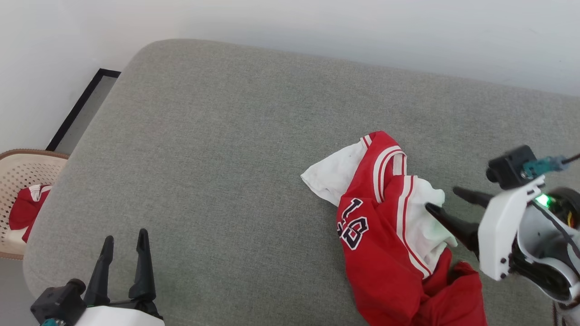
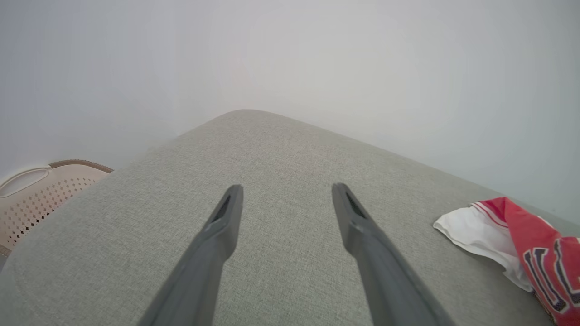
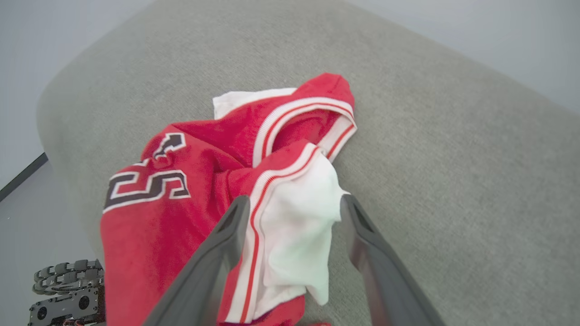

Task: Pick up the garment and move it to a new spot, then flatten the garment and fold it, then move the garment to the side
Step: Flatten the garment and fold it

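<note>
The red shirt, white-sleeved with striped trim and a black number, lay crumpled on the grey cushion

Obs: garment, lower end cut off by the head view's bottom edge. Its own folds hide most of the chest lettering, which is not readable whole. One finger of the right pincer covers part of the garment's white sleeve. Far left of the garment, the basket is cut by the frame edge, and the red cloth inside is partly hidden.
</note>
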Motion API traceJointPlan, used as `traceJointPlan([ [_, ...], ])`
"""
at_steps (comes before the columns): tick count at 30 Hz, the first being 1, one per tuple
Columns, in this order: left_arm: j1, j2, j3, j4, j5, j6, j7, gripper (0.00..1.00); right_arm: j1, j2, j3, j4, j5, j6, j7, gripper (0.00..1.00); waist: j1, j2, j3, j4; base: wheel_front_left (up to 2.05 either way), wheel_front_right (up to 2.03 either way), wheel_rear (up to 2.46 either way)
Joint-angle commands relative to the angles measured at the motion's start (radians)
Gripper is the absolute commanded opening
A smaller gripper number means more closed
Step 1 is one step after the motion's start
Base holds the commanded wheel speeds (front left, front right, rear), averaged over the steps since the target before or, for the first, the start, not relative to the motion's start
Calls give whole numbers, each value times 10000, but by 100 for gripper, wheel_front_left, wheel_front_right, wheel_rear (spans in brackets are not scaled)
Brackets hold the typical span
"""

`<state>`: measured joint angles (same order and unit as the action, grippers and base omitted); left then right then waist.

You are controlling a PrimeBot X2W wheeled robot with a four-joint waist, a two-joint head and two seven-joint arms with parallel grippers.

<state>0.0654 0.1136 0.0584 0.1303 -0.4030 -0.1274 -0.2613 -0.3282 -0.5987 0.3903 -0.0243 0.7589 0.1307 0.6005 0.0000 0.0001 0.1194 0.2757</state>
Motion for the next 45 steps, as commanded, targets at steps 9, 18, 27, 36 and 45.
traceJointPlan([
  [9,-186,55,-271,29,-39,-21,-53,100,640,426,-381,1075,165,0,120,100,0,-1,255,159,0,0,0],
  [18,-373,40,-358,71,-69,-21,-53,100,-418,551,835,2394,430,0,-261,0,0,-1,509,324,0,0,0],
  [27,-325,11,-281,73,-119,-21,-53,100,-1300,-215,1140,2832,905,0,-758,0,0,-1,498,196,0,0,0],
  [36,-409,0,-274,67,-124,-21,-53,100,-1700,-1168,563,3313,824,-1,-1048,0,0,-1,535,28,0,0,0],
  [45,-604,57,-415,110,-142,-21,-53,100,-2210,-2193,-139,4927,348,-1,-1417,0,0,-1,708,29,0,0,0],
])
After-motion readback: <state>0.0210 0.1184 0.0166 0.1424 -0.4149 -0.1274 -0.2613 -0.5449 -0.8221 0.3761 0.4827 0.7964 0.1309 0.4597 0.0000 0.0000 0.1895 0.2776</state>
